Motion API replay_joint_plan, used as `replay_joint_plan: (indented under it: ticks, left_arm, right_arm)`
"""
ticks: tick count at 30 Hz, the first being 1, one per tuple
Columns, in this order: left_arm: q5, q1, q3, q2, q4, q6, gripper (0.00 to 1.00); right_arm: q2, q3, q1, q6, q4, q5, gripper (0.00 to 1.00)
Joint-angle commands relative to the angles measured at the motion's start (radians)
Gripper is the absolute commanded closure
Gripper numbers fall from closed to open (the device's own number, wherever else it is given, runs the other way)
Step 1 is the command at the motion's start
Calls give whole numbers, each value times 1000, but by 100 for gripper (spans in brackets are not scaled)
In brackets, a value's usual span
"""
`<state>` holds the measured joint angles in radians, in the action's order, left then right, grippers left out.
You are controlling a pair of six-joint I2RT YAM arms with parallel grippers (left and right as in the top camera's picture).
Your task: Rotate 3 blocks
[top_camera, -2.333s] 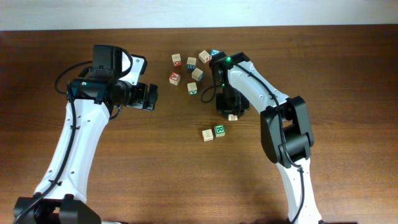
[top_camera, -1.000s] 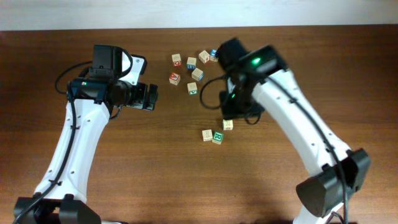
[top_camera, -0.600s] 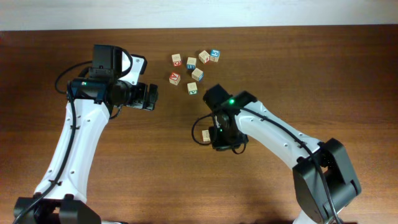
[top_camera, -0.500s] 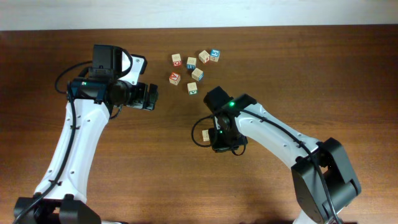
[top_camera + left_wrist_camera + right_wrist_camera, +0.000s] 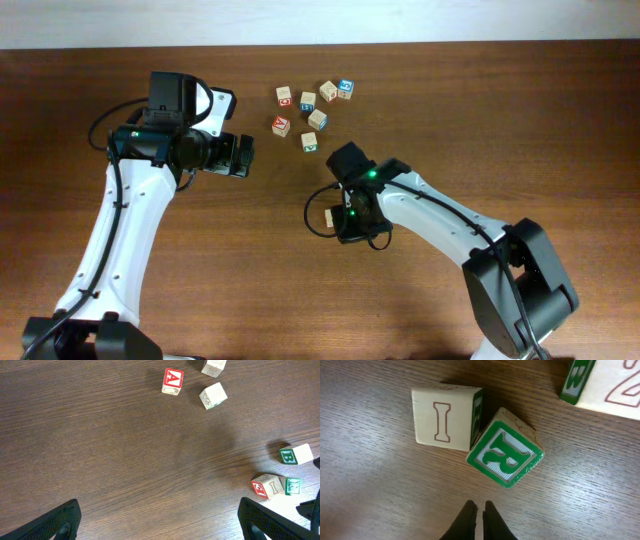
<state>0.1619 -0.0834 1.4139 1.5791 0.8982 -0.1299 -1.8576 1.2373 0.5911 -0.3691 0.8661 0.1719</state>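
The brown wooden table [image 5: 200, 290] carries everything. Two white arms reach over it, the left arm [image 5: 125, 220] from the lower left and the right arm [image 5: 450, 222] from the lower right.

The left gripper [image 5: 243, 156] hangs over bare wood, well apart from every cube. Its wrist view shows its two fingers [image 5: 62, 520] at opposite edges of the frame, spread wide with nothing between them. The right gripper [image 5: 479, 512] has its fingertips together and empty, just short of the R block [image 5: 505, 455] and not touching it.

From overhead, the right gripper hides most of the three task blocks. Only the I block [image 5: 328, 217] shows, at the gripper's left side. The right wrist view shows all three:
- The I block lies flat.
- The R block is turned cornerwise, close against the I block's green side. I cannot tell whether they touch.
- The B block [image 5: 605, 385] stands apart and is cut off by the top right corner.

The left wrist view shows the same three blocks at its right edge, with the B block apart from the other two.

Only the overhead view shows the whole far cluster of seven cubes [image 5: 317, 119], well apart from the three. The left wrist view catches three of these, among them a red A cube [image 5: 172, 381].
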Motion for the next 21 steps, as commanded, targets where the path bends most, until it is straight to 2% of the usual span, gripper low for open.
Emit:
replay_joint_plan:
  ticks: [1, 21]
  left_arm:
    - [14, -3, 21, 3, 1, 12, 1]
    - [14, -3, 21, 3, 1, 12, 1]
  right_arm:
    - [-28, -13, -11, 48, -1, 2, 91]
    - [-66, -13, -69, 130, -73, -51, 92]
